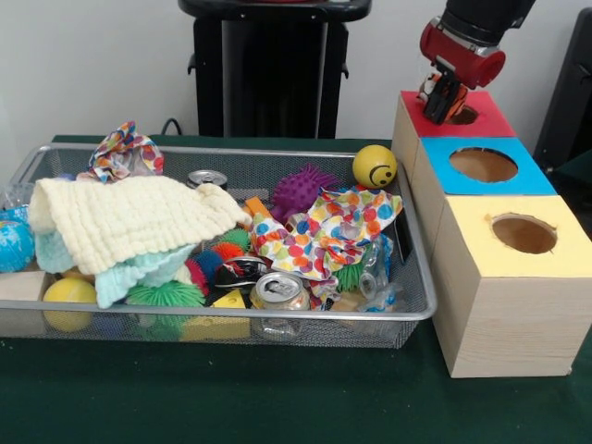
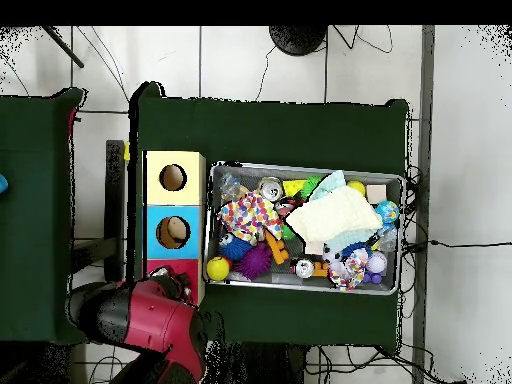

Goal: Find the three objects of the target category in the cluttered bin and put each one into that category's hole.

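Observation:
The silver wire-mesh bin (image 1: pixel 231 315) sits on the green table, full of mixed objects; it also shows in the overhead view (image 2: pixel 305 167). To its right stand three wooden boxes with red (image 1: pixel 490 122), blue (image 1: pixel 532 180) and yellow (image 1: pixel 569 242) tops, each with a round hole. My gripper (image 1: pixel 444 100) hangs right at the red box's hole (image 1: pixel 465 116), away from the bin. It holds an orange-and-white object. In the overhead view the red arm (image 2: pixel 150 318) covers the gripper and most of the red box (image 2: pixel 160 266).
In the bin lie a cream knitted cloth (image 1: pixel 129 217), a polka-dot cloth (image 1: pixel 324 231), a purple spiky ball (image 1: pixel 305 190), a yellow smiley ball (image 1: pixel 375 166), drink cans (image 1: pixel 280 291), a green spiky ball (image 1: pixel 165 296) and a globe ball (image 1: pixel 14 242).

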Tool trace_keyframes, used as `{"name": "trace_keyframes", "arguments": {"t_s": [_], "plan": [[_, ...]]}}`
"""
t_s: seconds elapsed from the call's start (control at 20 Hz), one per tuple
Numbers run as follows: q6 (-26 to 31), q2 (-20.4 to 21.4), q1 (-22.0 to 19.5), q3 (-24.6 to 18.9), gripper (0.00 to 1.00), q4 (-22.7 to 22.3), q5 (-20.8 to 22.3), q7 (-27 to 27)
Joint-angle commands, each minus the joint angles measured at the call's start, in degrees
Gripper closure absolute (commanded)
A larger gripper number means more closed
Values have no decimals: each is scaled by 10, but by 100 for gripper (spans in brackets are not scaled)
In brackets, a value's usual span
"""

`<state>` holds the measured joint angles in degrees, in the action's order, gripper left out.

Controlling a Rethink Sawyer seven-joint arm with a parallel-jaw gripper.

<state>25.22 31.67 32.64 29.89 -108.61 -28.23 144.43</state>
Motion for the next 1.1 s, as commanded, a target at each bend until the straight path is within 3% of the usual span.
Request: {"name": "trace_keyframes", "arguments": {"t_s": [0.05, 0.1, 0.35, 0.5, 0.7, 1.1], "plan": [[-31, -89, -3, -23, 100, 26, -23, 148], [-28, -85, -6, -28, 0, 22, -26, 143], [-12, -80, -11, -34, 0, 21, -24, 129], [-8, -98, 9, -6, 0, 37, -31, 159], [-14, -100, 12, -8, 0, 34, -54, 176], [-14, -95, 9, -7, 0, 29, -67, 162]]}}
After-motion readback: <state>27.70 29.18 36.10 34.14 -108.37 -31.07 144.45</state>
